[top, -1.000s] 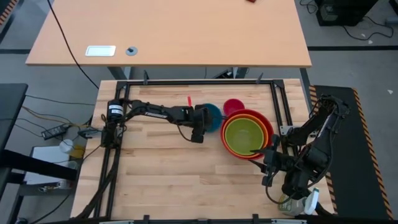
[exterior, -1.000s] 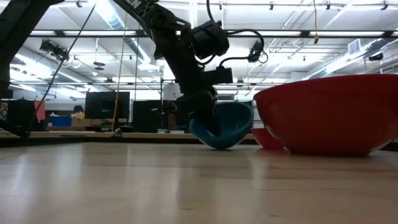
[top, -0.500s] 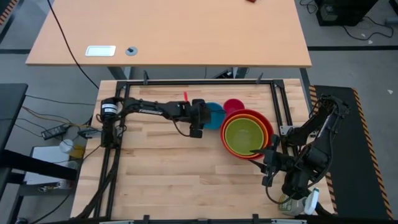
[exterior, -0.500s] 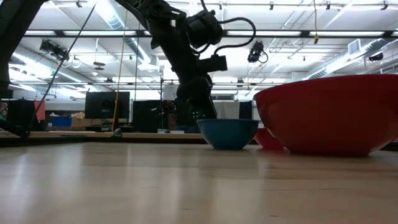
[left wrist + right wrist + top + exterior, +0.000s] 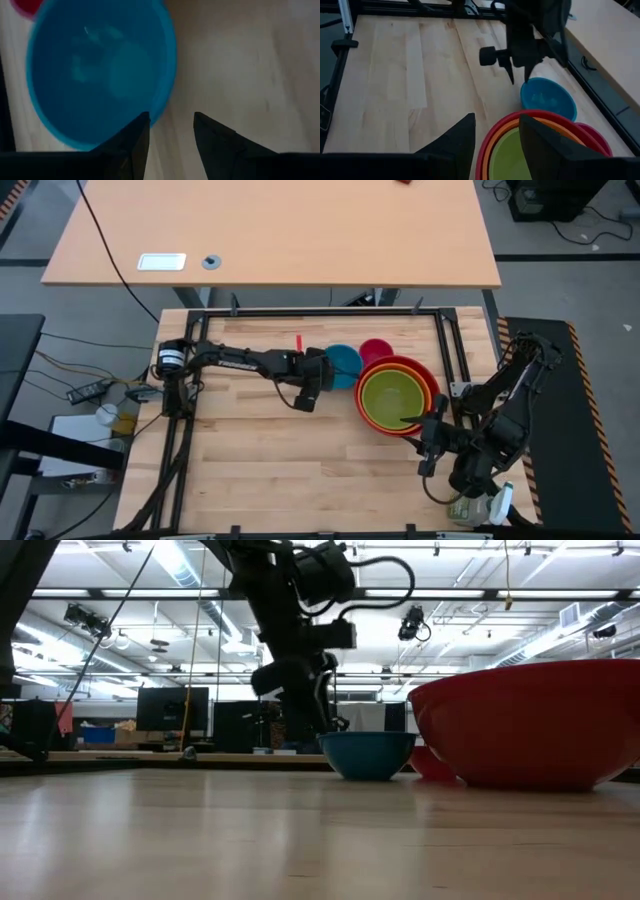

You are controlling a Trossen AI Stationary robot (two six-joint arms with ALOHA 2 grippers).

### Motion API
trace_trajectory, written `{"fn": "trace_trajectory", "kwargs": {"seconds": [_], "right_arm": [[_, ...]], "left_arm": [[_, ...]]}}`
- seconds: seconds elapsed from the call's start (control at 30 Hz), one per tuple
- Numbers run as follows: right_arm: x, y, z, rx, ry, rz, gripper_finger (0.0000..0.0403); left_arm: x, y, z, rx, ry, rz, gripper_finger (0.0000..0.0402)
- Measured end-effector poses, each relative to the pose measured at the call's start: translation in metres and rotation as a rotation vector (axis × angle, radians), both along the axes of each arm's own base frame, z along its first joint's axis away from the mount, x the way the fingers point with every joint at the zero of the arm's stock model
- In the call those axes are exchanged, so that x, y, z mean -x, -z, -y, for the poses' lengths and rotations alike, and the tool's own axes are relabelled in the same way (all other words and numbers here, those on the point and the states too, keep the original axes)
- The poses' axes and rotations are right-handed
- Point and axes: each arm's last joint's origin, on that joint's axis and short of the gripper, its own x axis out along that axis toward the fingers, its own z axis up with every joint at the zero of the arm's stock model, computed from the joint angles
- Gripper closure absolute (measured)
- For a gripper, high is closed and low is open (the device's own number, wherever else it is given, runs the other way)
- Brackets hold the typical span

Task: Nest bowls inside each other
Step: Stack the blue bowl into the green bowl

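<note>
The blue bowl (image 5: 344, 363) stands upright on its base on the wooden table, alone, left of the stack. My left gripper (image 5: 325, 372) hovers open just above and left of its rim (image 5: 335, 736); in the left wrist view the fingers (image 5: 134, 142) stand apart at the bowl's edge, clear of it. The lime green bowl (image 5: 392, 400) sits inside the orange one (image 5: 428, 385), which sits in the red bowl (image 5: 530, 725). The pink bowl (image 5: 375, 350) rests on the table behind them. My right gripper (image 5: 431, 442) waits open, raised beside the stack's near right rim.
Black frame rails (image 5: 443, 345) run along the table's far and right sides, close behind the pink bowl. Bare wood (image 5: 280, 465) spreads over the near left half. A separate desk (image 5: 270, 230) stands beyond the far edge.
A second ago the blue bowl hung tipped on its edge at my left gripper's fingers. It has since settled flat and upright on the table. My left gripper has come off it, risen, and drawn back a little toward the table's left edge.
</note>
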Motion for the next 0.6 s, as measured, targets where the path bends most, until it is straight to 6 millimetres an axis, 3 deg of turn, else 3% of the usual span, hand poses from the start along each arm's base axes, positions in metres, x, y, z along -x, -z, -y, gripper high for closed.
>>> {"fn": "trace_trajectory", "kwargs": {"seconds": [0.43, 0.6], "right_arm": [[-0.005, -0.001, -0.001, -0.017, -0.021, 0.003, 0.0244], [-0.006, -0.002, -0.002, -0.026, -0.024, 0.005, 0.0244]], "left_arm": [[-0.013, 0.022, -0.004, -0.166, 0.191, -0.06, 0.0251], [-0.016, 0.022, -0.005, -0.183, 0.211, -0.047, 0.0331]]}}
